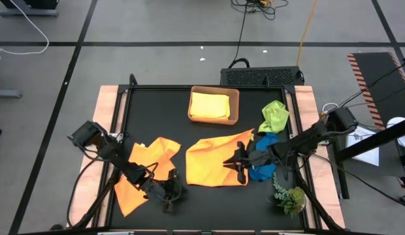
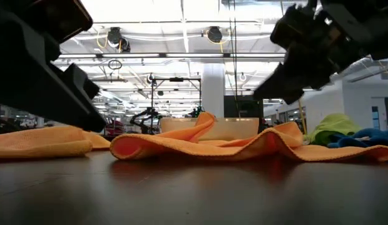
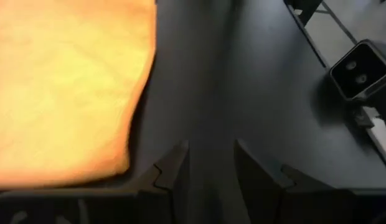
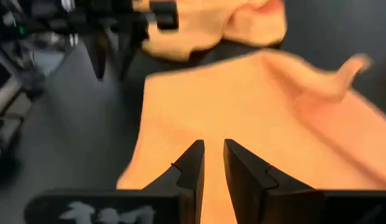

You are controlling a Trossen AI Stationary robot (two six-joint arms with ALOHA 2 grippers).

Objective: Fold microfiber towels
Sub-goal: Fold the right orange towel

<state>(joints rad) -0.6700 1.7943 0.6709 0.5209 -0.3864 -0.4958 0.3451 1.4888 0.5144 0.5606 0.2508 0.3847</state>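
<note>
A: The right gripper (image 4: 213, 163) is hanging over the middle orange towel (image 1: 212, 160), fingers narrowly parted and holding nothing.

B: And the left gripper (image 3: 208, 165)?

A: Its fingers are standing a little wider, empty, over bare table (image 3: 243, 81), with the other orange towel (image 1: 147, 166) lying just beside it.

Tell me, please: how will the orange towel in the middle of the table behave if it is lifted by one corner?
The middle orange towel is probably floppy: it already lies in soft ridges. It would likely hang and drape. It looks thin, so probably light.
</note>
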